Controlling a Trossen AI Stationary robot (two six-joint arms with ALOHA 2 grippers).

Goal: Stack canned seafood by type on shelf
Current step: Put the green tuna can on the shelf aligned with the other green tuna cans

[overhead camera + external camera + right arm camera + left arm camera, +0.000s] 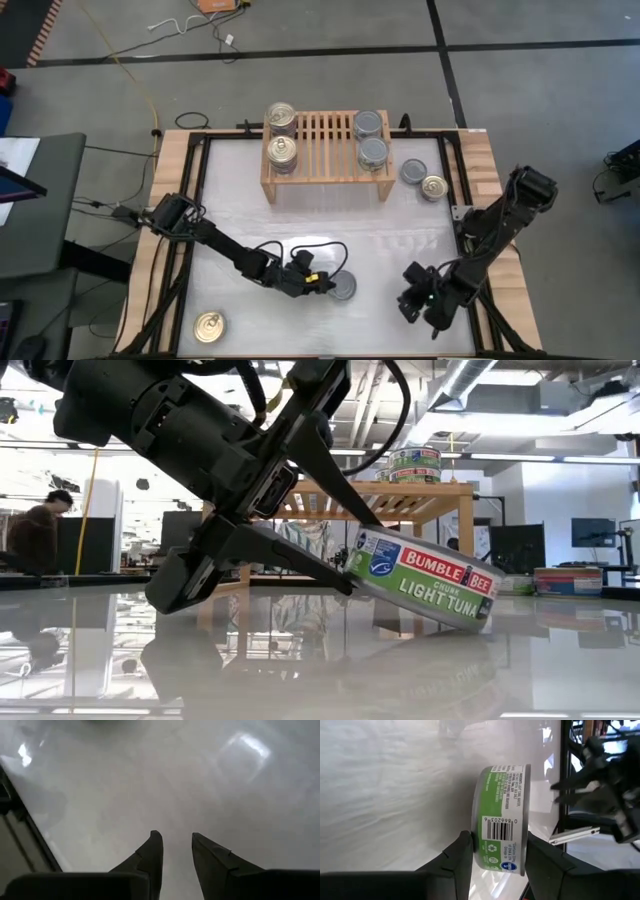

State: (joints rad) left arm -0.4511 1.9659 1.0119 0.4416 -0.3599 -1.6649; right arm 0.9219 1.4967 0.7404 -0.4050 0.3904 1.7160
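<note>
lone gold-topped tin [209,326] at desk [400,245] front-left corner. left gripper [330,284] near front centre, jaws clamped on a tuna can [425,579] (green label, tilted, one edge off the desk). shelf [325,152] at back: gold tins on its left end, silver on its right; two more tins just beside it. right gripper [412,303] front-right, jaws slightly apart, holding nothing.

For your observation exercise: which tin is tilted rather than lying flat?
The Bumble Bee tuna tin at the table's front, clamped in the left pincer. One edge is lifted off the table; the others lie flat.
</note>
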